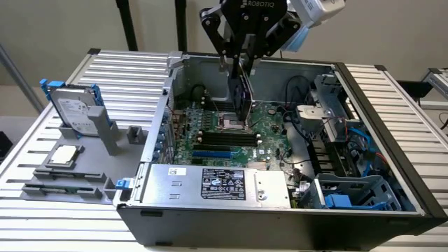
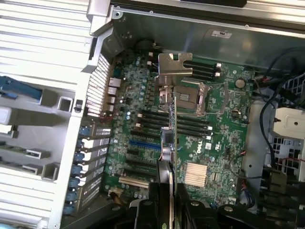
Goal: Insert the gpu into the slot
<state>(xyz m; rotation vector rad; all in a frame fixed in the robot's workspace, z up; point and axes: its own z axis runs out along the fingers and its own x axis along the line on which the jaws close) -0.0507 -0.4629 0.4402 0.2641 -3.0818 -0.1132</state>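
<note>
open room: the case (image 1: 301, 71) lies on its side with the top panel off, so the motherboard (image 1: 269, 142) is exposed from above. its rear wall stands just behind the pincer. a silver box (image 1: 175, 184) borders the board on the near side, and a metal drive cage (image 1: 328, 92) crowds the exterior view's right. the centre of the board is unobstructed.

edges: the gpu (image 1: 243, 100) hangs upright and edge-on, long side roughly level. its lower edge sits over the processor socket (image 1: 233, 122), beside the black memory slots (image 1: 224, 139). from the wrist camera its thin edge (image 2: 169, 119) runs across those memory slots, with the metal bracket (image 2: 170, 64) at the far end.

target: the blue slot (image 1: 212, 155) lies between the memory slots and the silver box, toward the exterior view's left of the card, and apart from it. the slot (image 2: 143, 142) is unoccupied.

pincer: the pincer (image 1: 242, 64) is part closed, fingers (image 2: 183, 202) clamped on both flat faces of the gpu at its upper edge. it touches nothing else.
</note>
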